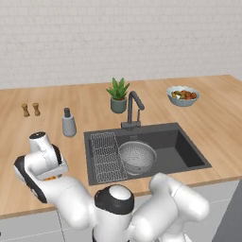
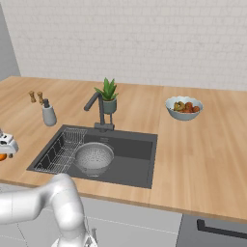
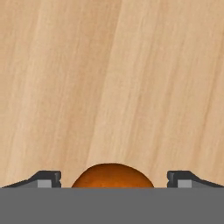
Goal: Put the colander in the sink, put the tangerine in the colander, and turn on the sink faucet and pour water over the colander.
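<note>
Both fingertips (image 3: 48,178) flank the tangerine (image 3: 112,176), apparently with gaps.

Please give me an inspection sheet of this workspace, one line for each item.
Surface: wooden counter, light wood.
Job's things: colander inside the sink, beside the wire rack; tangerine on the counter; sink faucet behind the basin, no water seen.
Clutter: fruit bowl, potted plant, soap dispenser, two shakers.
Grippers: end effector open, fingers either side of the tangerine, gaps visible.
Cables: nothing seen.
Surroundings: white brick wall.
</note>
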